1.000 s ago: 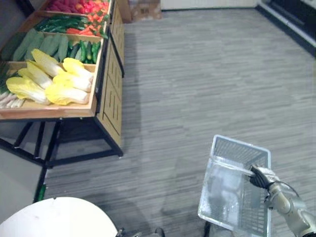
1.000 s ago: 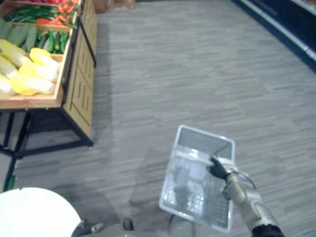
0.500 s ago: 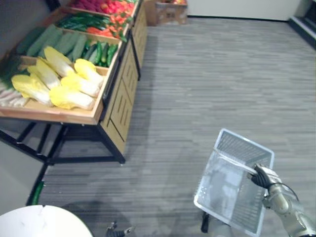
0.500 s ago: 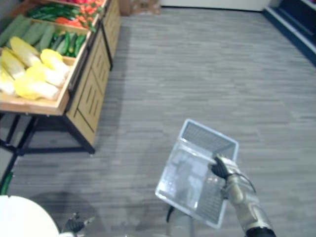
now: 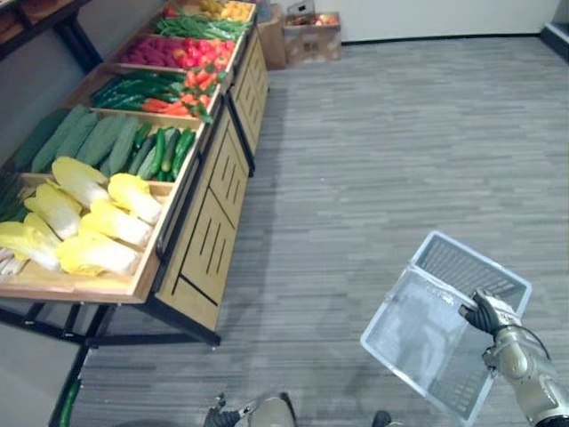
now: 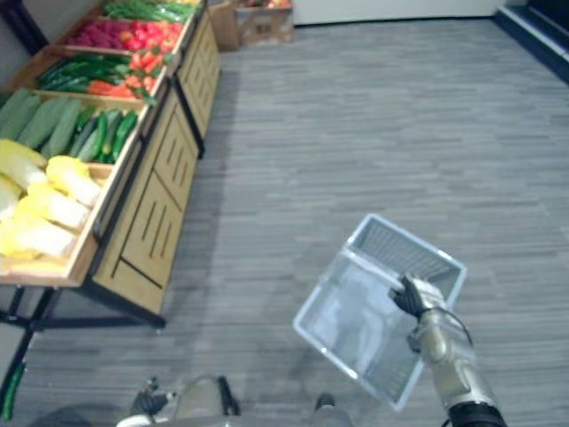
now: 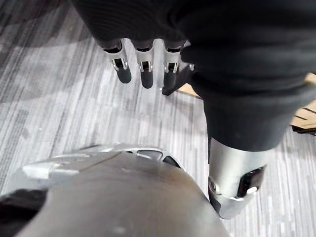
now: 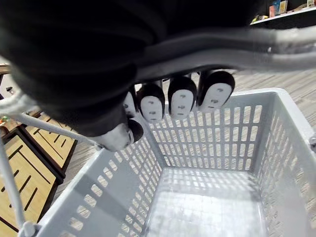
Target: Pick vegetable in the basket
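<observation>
A pale grey plastic basket (image 5: 418,342) hangs at the lower right, and nothing lies on its solid floor (image 8: 207,207). My right hand (image 5: 487,313) is shut on the basket's metal handle (image 8: 237,47), fingers (image 8: 181,101) curled round it. To the left stands a wooden produce stand (image 5: 213,222). Its trays hold yellow-white cabbages (image 5: 98,222), dark green cucumbers (image 5: 164,151), pale green gourds (image 5: 89,142), green and red peppers (image 5: 160,89) and red vegetables (image 5: 178,53). The basket is well to the right of the stand. My left hand (image 7: 143,69) hangs low with straight fingers, holding nothing.
Grey plank-patterned floor (image 5: 400,142) stretches wide to the right of the stand. A cardboard box (image 5: 311,36) sits by the far wall. Black metal legs (image 5: 98,325) carry the stand, and a green object (image 5: 64,400) lies on the floor beneath them.
The whole picture has shifted: more of the stand's far trays show, and the white round surface at the bottom left has left view. The basket stays in my right hand.
</observation>
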